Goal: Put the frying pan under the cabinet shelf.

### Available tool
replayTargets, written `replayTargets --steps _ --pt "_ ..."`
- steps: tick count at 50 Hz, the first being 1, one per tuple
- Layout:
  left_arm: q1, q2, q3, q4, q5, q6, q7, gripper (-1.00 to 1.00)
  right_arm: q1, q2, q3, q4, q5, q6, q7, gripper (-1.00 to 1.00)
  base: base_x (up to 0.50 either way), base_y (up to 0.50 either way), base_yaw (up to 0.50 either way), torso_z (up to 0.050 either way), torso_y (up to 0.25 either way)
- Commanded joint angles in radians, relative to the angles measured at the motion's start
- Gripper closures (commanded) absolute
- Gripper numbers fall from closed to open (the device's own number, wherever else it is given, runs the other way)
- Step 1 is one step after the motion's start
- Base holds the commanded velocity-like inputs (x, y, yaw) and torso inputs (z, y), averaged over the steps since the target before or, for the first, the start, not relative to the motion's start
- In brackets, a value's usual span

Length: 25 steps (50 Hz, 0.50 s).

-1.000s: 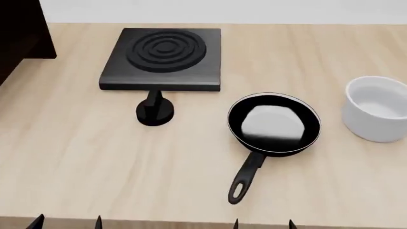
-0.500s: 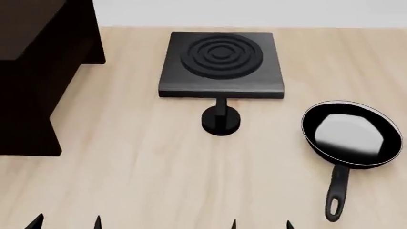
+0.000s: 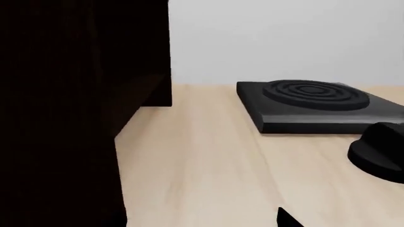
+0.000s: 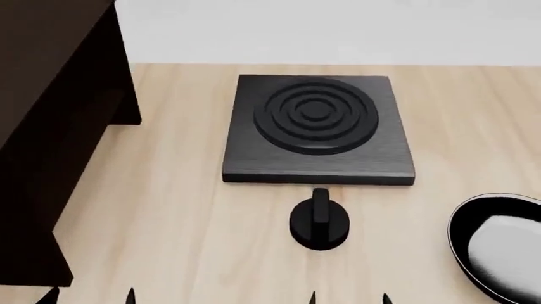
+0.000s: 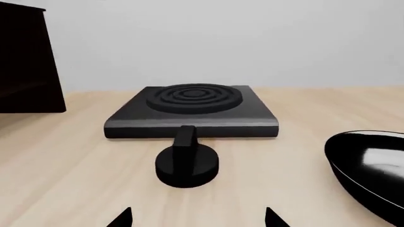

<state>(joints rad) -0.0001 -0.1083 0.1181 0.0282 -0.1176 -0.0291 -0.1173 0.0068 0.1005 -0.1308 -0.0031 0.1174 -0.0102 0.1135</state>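
The frying pan (image 4: 463, 235) lies on the wooden table at the right edge of the head view. It is cut off, and only part of its black body and pale inside shows. Its handle is out of view. The pan also shows in the right wrist view (image 5: 369, 163). The dark cabinet shelf (image 4: 50, 126) stands at the far left, and it fills one side of the left wrist view (image 3: 63, 94). My left gripper (image 4: 90, 296) and right gripper (image 4: 348, 297) are open and empty at the near edge, well short of the pan. The right gripper's tips also show in the right wrist view (image 5: 197, 220).
A square black stove plate (image 4: 317, 130) with concentric rings sits at the middle back. A small black round knob (image 4: 318, 221) stands just in front of it, ahead of my right gripper. Light wood table (image 4: 169, 221) lies between the cabinet and the knob.
The head view has swung left and closer. The pan slid to the right edge, its handle and the white pot left the view, and the cabinet grew at the left. The grippers stay open.
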Motion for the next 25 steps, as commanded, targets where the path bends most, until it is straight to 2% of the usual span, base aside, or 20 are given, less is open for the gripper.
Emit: replayTargets --steps 1,6,25 --pt "-0.002 -0.007 0.016 -0.010 -0.012 0.008 -0.010 -1.00 0.000 0.010 -0.002 0.003 0.022 -0.003 0.017 -1.00 0.01 -0.50 0.00 0.000 0.000" --pt "0.000 -0.012 0.021 0.002 -0.016 0.000 -0.016 -1.00 -0.002 0.014 -0.008 -0.004 0.027 -0.004 0.022 -1.00 0.00 -0.45 0.00 0.000 0.000" --pt "-0.011 -0.018 0.022 0.002 -0.052 -0.032 -0.046 -1.00 0.007 0.029 -0.037 0.002 0.036 0.012 0.033 -1.00 0.00 0.00 0.00 0.000 0.000"
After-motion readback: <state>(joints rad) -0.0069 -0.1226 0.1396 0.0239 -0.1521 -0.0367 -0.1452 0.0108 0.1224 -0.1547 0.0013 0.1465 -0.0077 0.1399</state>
